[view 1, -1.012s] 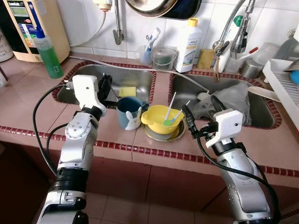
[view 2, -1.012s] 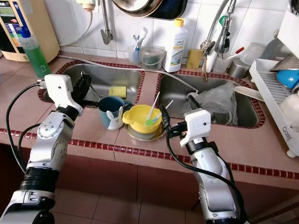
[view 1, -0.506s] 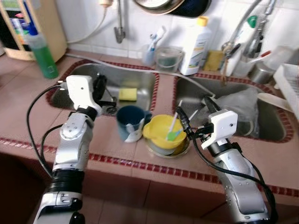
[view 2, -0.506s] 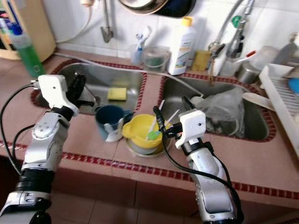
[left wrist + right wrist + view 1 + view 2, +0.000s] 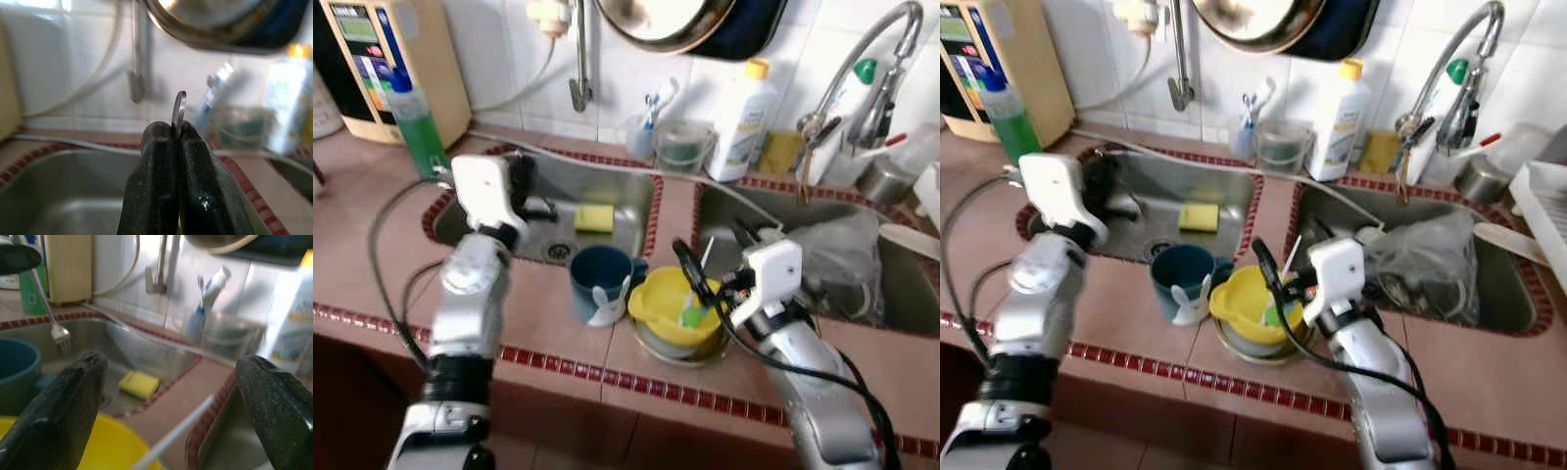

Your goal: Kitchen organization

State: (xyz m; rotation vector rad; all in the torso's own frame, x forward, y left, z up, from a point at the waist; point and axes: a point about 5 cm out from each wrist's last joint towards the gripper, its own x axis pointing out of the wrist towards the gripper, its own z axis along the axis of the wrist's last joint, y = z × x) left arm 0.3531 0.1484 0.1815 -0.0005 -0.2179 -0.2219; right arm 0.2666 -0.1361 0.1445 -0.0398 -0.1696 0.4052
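Left wrist view: the left gripper is clenched on a fork. The right gripper, spread wide just above the yellow bowl, should be lowered squarely over its rim.

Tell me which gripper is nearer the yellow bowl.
Right. The right gripper hangs open at the yellow bowl rim; the left gripper, shut on a fork, is over the left sink.

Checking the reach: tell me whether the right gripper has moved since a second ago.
Yes. The right gripper has shifted toward the robot's left: one finger was beside the yellow bowl's right rim and is now over the bowl.
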